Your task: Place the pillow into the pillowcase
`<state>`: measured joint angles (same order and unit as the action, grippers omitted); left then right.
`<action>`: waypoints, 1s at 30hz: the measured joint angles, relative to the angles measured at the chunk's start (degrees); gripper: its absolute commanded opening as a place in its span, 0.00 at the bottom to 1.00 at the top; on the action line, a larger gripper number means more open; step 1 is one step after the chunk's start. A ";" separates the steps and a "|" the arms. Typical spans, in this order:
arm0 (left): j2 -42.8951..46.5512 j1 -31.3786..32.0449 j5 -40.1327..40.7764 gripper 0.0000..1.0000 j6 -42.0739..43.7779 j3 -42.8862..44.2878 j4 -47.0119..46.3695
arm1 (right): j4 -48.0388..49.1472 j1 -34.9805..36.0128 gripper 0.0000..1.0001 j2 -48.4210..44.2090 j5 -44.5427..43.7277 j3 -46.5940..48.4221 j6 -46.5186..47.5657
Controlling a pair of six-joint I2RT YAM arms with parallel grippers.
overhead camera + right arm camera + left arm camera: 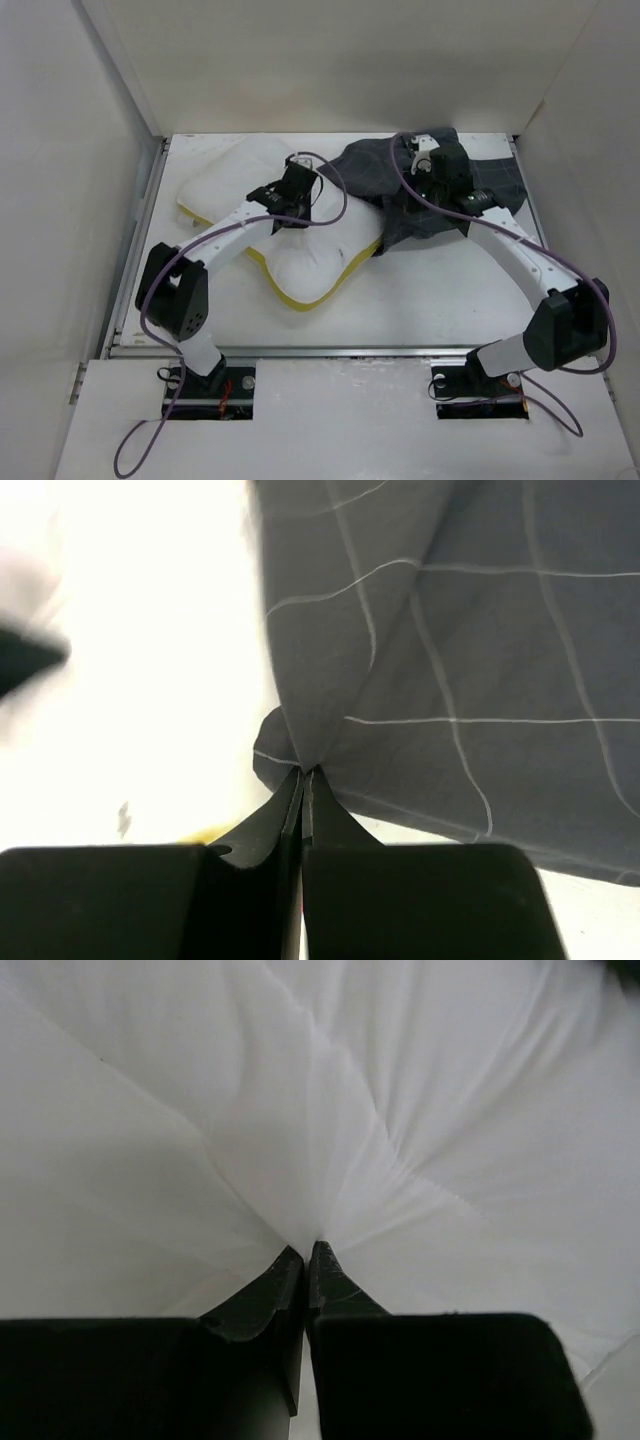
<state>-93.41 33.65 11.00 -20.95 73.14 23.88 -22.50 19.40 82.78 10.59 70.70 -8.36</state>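
White pillow (320,1110) between left fingers (262,1305)

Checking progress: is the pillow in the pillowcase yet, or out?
Out: the pillow lies almost wholly uncovered, left of the pillowcase; only their edges meet.

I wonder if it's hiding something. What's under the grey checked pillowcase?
A corner of the pillow reaches the pillowcase; whether it slips under cannot be told. The right gripper pinches the fabric. Whatever lies beneath or inside is covered.
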 measured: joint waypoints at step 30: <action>-21.77 3.65 3.37 0.00 -17.79 19.34 -16.81 | 1.55 3.67 0.00 2.89 15.17 2.51 0.83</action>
<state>-115.18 37.30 14.37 -38.74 92.49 7.07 -20.95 23.07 85.67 25.76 73.21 -7.53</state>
